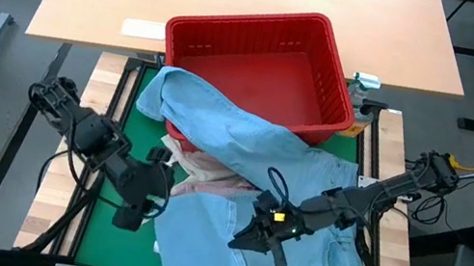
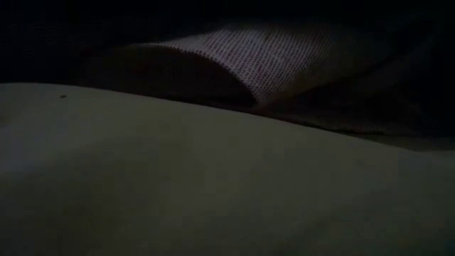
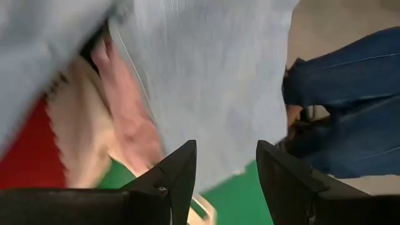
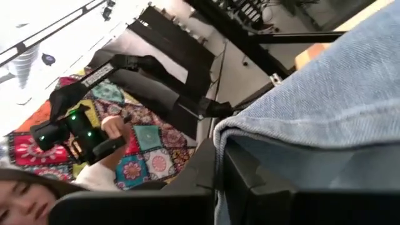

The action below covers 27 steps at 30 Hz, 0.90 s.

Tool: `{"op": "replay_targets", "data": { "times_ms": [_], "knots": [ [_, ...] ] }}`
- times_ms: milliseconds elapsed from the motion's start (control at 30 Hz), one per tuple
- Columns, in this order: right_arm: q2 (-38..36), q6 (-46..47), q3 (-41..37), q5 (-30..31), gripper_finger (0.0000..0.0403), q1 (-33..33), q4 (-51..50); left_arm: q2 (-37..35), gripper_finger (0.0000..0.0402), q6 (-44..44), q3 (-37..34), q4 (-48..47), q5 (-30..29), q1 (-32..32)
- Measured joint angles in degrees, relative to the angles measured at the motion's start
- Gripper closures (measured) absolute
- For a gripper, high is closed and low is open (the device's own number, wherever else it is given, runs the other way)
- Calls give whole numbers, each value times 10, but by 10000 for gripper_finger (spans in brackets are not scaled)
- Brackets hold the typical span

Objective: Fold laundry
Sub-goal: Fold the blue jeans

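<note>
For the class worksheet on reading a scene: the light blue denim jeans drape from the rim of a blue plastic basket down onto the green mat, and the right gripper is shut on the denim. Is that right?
Not quite: the basket is red, not blue, as the high view shows. The rest holds: the light blue denim jeans drape from its rim onto the green mat, and the right gripper is shut on the denim.

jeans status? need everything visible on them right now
The light blue denim jeans lie spread and rumpled across the green mat, one end draped over the front rim of the red basket, the rest running to the mat's near edge. They cover pink and beige garments. The right pincer is shut on a fold of the denim, seen bunched at its fingers in the right wrist view. The left pincer is open beside the jeans' edge, holding nothing.
</note>
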Motion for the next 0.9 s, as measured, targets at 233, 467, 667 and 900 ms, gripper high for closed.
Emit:
{"op": "replay_targets", "data": {
  "times_ms": [233,467,667,900],
  "knots": [
    [0,3,0,47,387,21,-79,0,242,-123,-101,28,-45,-83],
    [0,85,0,128,392,32,-230,1,242,-186,-243,139,-71,-120],
    [5,142,0,134,385,36,-316,1,242,-195,-357,305,-70,-130],
    [23,172,0,100,388,34,-367,1,244,-198,-465,465,-70,-131]
  ]
}}
